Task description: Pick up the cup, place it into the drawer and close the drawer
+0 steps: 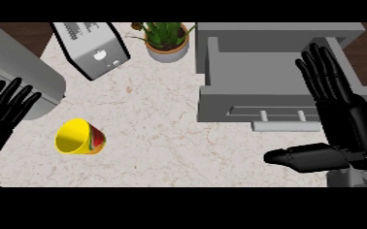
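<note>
Right hand (335,107) open beside drawer (276,85); yellow cup (79,137), red-patterned, upright, untouched.

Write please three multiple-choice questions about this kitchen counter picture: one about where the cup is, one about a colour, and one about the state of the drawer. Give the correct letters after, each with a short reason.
1. Where does the cup stand on the counter?
A. inside the drawer
B. at the lower left, upright
C. beside the plant pot

2. What colour is the cup mainly?
A. blue
B. white
C. yellow

3. In what state is the drawer?
A. pulled open, nothing inside
B. pushed fully shut
C. open with the cup in it

Answers:
1 B: the cup stands upright at the lower left, far from the drawer and from the plant.
2 C: its rim and inside are yellow, with a red patch on the outer wall.
3 A: the grey tray stands out toward the robot, its floor bare, under the open right hand.
</note>
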`<action>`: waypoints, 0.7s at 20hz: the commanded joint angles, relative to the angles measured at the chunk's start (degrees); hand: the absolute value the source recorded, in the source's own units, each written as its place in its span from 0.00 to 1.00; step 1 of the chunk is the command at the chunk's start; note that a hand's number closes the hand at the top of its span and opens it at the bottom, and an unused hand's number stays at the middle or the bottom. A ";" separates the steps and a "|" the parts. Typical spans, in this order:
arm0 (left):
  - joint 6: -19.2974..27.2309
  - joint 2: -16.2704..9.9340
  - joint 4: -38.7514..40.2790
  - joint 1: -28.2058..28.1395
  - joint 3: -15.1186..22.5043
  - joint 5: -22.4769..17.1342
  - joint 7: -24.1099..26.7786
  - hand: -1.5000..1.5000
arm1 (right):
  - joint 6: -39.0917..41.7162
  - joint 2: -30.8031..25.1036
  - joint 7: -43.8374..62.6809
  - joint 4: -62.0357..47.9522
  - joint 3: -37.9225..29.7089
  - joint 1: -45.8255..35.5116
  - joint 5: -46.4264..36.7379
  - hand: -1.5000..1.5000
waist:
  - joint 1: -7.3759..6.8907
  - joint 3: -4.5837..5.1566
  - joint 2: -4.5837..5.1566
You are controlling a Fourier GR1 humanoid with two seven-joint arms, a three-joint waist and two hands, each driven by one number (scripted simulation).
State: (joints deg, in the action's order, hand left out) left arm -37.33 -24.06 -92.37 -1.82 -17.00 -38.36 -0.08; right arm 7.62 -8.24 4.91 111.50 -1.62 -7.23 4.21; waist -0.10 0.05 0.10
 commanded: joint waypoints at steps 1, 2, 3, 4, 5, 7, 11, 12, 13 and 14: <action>-5.95 -1.18 10.91 2.19 -2.09 4.03 3.60 0.00 | 0.20 0.75 -2.26 -2.37 0.17 -0.55 -0.95 0.00 | 0.20 -0.02 -0.03; -5.92 0.79 13.85 3.50 -1.92 8.91 7.49 0.00 | -0.51 0.74 -0.94 -0.97 0.01 -1.27 -1.18 0.00 | 0.31 -0.01 -0.02; -6.99 -0.04 15.50 3.35 -2.10 9.14 7.32 0.00 | 1.25 -0.11 -1.09 -0.87 -0.40 -0.27 0.06 0.00 | 0.30 -0.02 -0.04; -7.59 1.18 18.61 4.10 -2.15 12.61 11.11 0.00 | 3.28 -1.86 -2.46 -2.43 -3.81 -0.21 3.33 0.00 | 0.43 -0.01 0.01; -6.02 0.50 18.20 6.69 -1.29 13.24 9.15 0.00 | 2.12 -1.89 0.80 -3.18 -3.47 -5.00 2.67 0.00 | 0.25 -0.02 -0.03; -3.20 1.22 21.47 8.98 -1.09 15.60 9.23 0.00 | -0.40 0.67 -1.88 -4.76 -0.14 -4.29 -2.43 0.00 | 0.25 -0.03 -0.01; -3.19 2.73 33.14 11.47 -0.34 27.57 21.61 0.00 | -0.44 1.31 -2.04 -2.14 0.34 -3.02 -2.27 0.00 | 0.83 0.03 0.07; -5.29 1.09 34.38 7.84 -1.29 29.00 25.53 0.00 | 1.03 -0.41 -0.12 -0.97 -2.48 -3.08 1.20 0.00 | 0.65 0.03 0.02; -5.09 0.76 35.16 8.00 -1.32 29.37 26.38 0.00 | 0.34 0.58 -1.79 -0.62 -0.69 -1.60 -1.48 0.00 | 0.43 0.00 -0.04; -5.94 0.27 37.07 8.09 -0.61 30.45 27.72 0.00 | 0.97 -1.50 0.04 -7.38 -3.83 -9.12 0.57 0.00 | 0.17 0.01 0.05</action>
State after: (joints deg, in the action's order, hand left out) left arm -41.73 -23.16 -62.19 5.99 -18.20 -13.82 20.17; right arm 8.25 -8.54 3.96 108.07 -3.50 -11.81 3.94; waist 0.29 0.06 0.11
